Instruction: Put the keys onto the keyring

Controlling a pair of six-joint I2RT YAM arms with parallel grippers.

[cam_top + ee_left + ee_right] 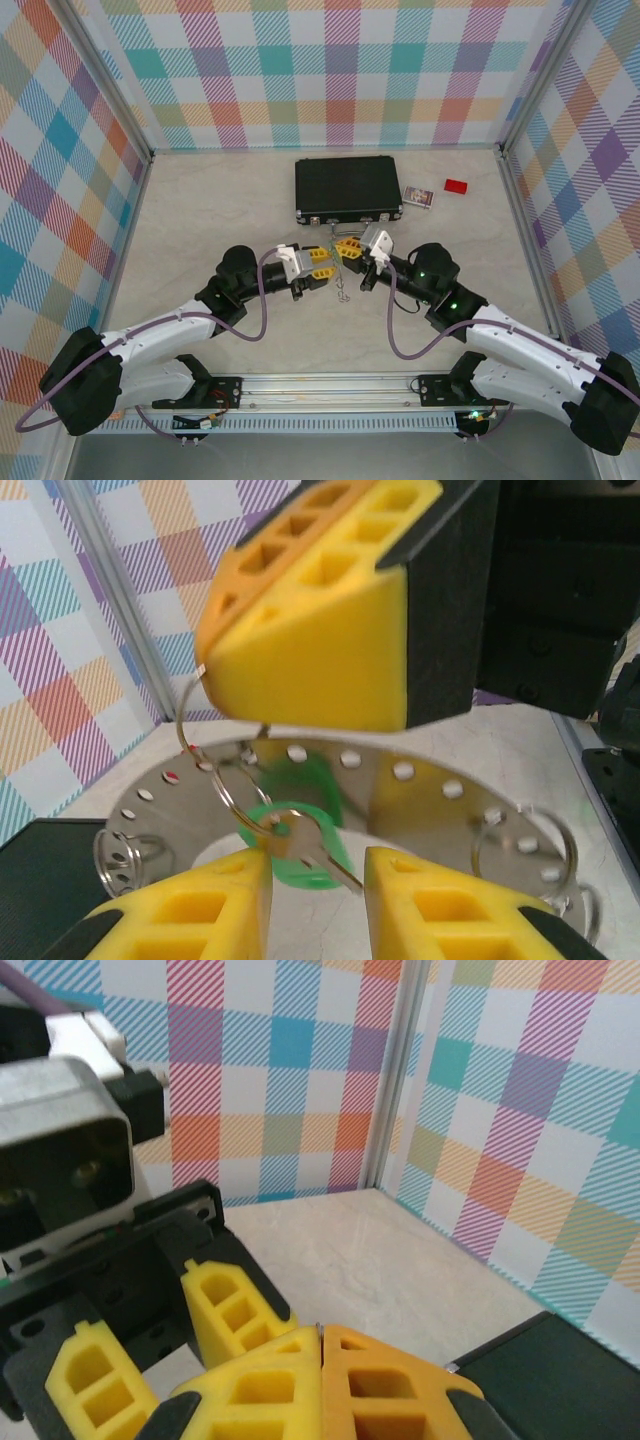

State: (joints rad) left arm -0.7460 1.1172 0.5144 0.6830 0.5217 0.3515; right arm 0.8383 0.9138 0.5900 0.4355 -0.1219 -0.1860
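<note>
Left tool [315, 868] apart, right tool [322, 1350] pressed together.
A silver key [300, 846] hangs on a small wire loop [225, 795] in the left tool's gap (touching or not, I cannot tell); the perforated keyring [420, 802] is just behind, under the right tool.

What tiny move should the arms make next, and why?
Probably draw the left gripper straight back. Its fingers stand apart around a silver key that already hangs from the ring, which the shut right gripper holds up, so that key seems done.
</note>
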